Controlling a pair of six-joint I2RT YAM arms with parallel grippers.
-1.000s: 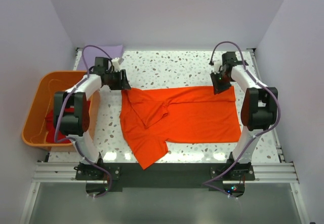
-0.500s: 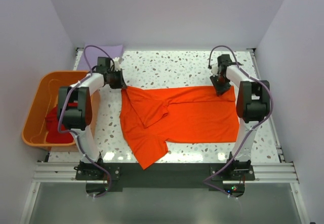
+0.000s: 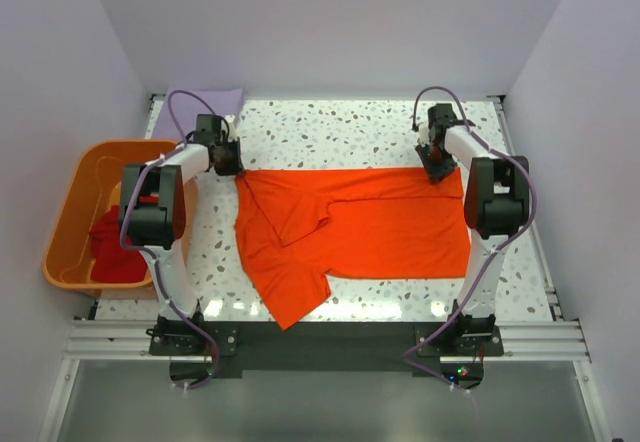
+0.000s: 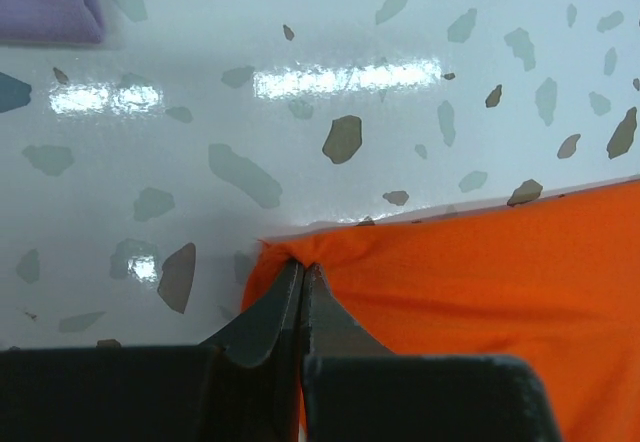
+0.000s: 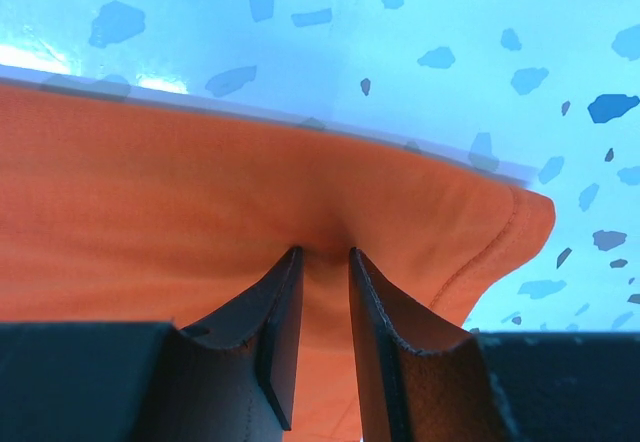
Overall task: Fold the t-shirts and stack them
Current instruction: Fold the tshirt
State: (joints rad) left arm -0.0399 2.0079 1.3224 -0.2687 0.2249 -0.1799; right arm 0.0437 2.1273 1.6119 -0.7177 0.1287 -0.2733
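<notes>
An orange plastic tub [image 3: 82,177] sits beside the left edge of the speckled table [image 3: 340,130].

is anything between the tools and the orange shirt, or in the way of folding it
Nothing visible. The left tool is shut on the far left corner of the orange t-shirt, and the right tool is part open on it near its far right corner. The tub and the lavender t-shirt lie off to the left, apart from it.

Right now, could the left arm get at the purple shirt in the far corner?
Probably yes: the purple shirt lies close beyond the left fingers, bare table between, but they must first drop the orange shirt.
</notes>
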